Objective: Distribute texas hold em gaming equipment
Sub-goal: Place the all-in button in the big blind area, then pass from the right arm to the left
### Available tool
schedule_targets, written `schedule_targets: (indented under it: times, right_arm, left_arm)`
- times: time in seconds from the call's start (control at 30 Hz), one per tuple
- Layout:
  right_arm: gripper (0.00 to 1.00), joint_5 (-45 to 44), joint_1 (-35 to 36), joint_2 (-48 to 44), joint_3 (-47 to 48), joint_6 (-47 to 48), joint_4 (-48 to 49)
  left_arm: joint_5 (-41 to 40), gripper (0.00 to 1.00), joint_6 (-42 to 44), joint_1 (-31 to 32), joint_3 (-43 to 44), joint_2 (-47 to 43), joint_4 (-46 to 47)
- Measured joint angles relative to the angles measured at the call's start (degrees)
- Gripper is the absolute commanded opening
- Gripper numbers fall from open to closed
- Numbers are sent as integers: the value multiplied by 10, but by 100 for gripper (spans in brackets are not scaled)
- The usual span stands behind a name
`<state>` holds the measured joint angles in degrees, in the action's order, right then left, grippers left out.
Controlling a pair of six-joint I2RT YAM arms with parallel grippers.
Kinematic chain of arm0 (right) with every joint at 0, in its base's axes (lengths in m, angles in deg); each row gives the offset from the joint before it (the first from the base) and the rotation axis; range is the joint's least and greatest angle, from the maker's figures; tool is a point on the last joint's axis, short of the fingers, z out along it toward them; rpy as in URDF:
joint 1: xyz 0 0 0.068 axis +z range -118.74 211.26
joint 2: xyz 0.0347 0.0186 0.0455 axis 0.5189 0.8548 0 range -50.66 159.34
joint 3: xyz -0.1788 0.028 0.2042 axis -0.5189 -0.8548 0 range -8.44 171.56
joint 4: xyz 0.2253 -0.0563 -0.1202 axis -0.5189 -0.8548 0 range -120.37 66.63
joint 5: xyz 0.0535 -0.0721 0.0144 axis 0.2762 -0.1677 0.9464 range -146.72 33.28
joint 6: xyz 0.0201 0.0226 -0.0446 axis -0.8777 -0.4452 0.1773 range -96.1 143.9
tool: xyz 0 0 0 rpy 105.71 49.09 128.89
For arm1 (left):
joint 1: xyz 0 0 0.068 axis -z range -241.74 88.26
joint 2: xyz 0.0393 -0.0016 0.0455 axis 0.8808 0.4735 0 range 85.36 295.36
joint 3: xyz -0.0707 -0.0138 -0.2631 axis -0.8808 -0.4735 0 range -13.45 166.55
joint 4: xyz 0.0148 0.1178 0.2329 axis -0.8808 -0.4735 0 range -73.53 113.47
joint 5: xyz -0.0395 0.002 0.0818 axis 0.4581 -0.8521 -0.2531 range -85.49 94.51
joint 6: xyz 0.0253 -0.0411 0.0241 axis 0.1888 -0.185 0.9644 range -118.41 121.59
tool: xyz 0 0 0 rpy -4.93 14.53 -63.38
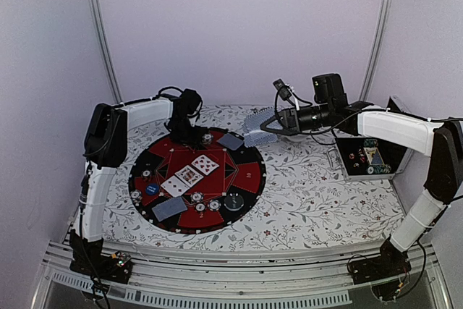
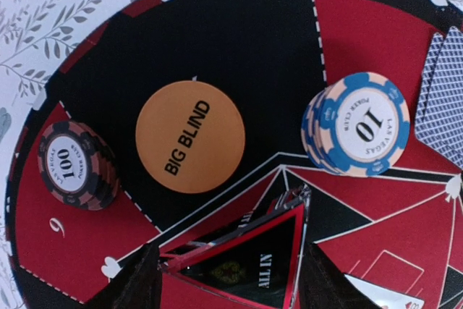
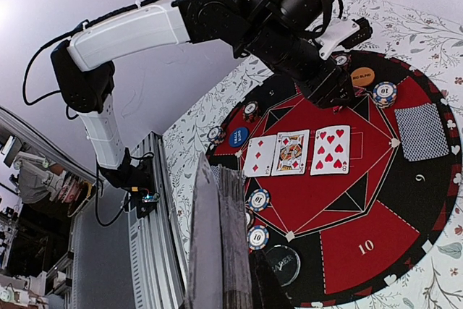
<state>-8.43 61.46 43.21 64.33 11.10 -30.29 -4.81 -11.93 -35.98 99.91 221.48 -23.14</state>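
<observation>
A round red-and-black mat point(image 1: 249, 175) lies on the floral tabletop's point(image 1: 318, 200) left half. A box point(image 1: 340, 164) (dark inside) sits at the right edge. A deck of cards point(image 1: 257, 129) hangs above the far edge.

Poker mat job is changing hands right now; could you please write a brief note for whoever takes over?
Left gripper: jaws apart around the ALL IN marker at the mat's far edge; grip unclear.
Right gripper: shut on the deck, raised beside the mat.
Done: three face-up cards centre, two face-down pairs, chip stacks, BIG BLIND button placed.
To do: probably further dealing.
</observation>
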Motion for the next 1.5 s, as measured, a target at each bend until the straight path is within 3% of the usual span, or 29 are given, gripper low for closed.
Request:
schedule_targets:
  times: [0.3, 0.73, 1.03, 1.27, 1.4, 1.5]
  right_arm:
    - [1, 0, 0, 0, 0, 0, -1]
    - [1, -2, 0, 0, 0, -1, -5]
    - [1, -2, 0, -1, 9, -5, -9]
    - [1, -4, 2, -1, 12, -12, -12]
    - [1, -14, 12, -1, 21, -13, -21]
    - [1, -15, 27, 0, 34, -13, -24]
  left_arm:
    - [26, 61, 1, -3, 45, 37, -19]
    - [24, 82, -1, -7, 55, 42, -30]
    - [11, 83, -2, -7, 50, 12, -27]
    - [-7, 83, -10, -5, -14, -133, -12]
    - [-11, 81, 3, 6, -119, -285, 40]
    - [7, 83, 57, 45, -256, -441, 118]
